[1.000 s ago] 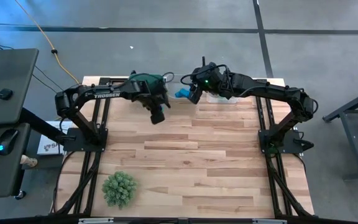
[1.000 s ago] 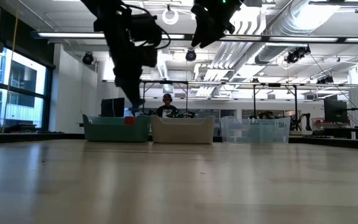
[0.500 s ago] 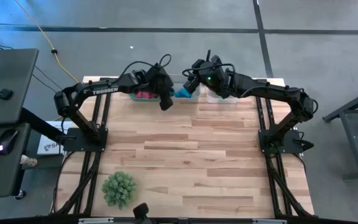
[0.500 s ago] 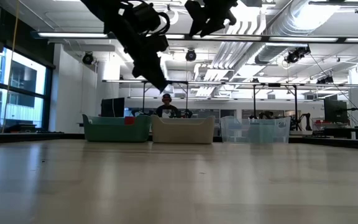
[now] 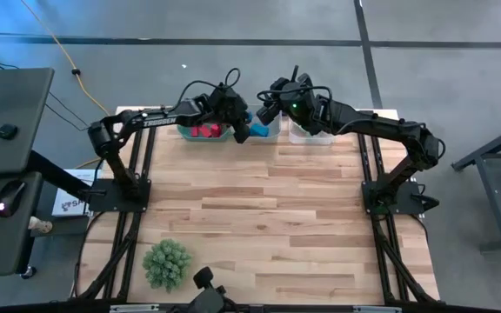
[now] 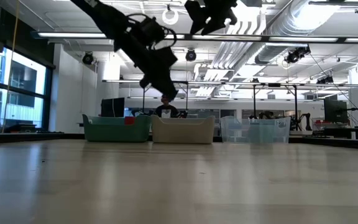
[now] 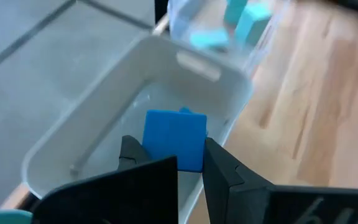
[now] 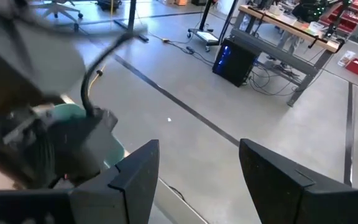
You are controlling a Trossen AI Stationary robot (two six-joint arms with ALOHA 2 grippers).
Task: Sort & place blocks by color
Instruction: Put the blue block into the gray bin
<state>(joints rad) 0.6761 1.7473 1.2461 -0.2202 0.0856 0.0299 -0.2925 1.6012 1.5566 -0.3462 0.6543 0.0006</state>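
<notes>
The left gripper [image 7: 166,165] hangs over the white bin [image 7: 92,134] at the table's 12 o'clock edge, its two dark, matte fingers [image 7: 219,174] clamped on a blue block [image 7: 174,138]. The block is a flat-faced cube with crisp edges and a smooth plastic look, and it sits squarely between the pads above the bin's hollow. The bin is a rounded, smooth-walled tub with a thick lip and a slot handle moulded into its end wall.

Beside it, toward 1 o'clock, stands a clear bin [image 7: 253,37] with glassy walls; several light teal blocks [image 7: 244,22] show through them, blurred and boxy. On the other side, toward 11 o'clock, a teal bin [image 5: 200,132] holds red blocks [image 5: 203,131], seen from above as a small cluster. From table height the three tubs stand in a row along the far edge.

The right gripper [image 5: 268,109] is held high just beyond the bins at 12 o'clock. Its fingers [image 8: 135,177] stand apart with nothing between them, only the grey floor beyond.

The table [image 5: 268,217] is made of pale wooden planks with visible seams and grain. At about 7 o'clock on it rests a green spiky ball [image 5: 166,263], tufted like a small plant, well apart from both arms and the bins.
</notes>
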